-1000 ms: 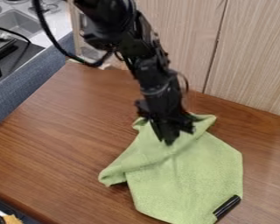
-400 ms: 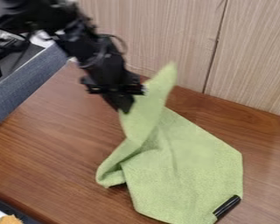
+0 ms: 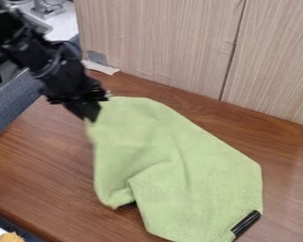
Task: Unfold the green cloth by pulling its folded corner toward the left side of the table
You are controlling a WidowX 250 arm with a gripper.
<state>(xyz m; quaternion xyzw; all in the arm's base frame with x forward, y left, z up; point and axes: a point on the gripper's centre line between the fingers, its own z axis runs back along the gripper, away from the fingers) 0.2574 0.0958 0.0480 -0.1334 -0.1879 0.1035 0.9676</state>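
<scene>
the cloth point(image 3: 204, 175), draped on the table point(image 3: 34, 165), is pinched at its far left corner by the gripper point(image 3: 91, 116), its right part laid flat, spreading judged well advanced, the raised left side and one fold left unflattened.

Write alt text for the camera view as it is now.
A black robot gripper, at the upper left of the picture, holds an edge of a rumpled green cloth spread over a brown wooden table. A small black object sits at the cloth's lower right edge. Behind the table stand pale wood-grain panels.
</scene>
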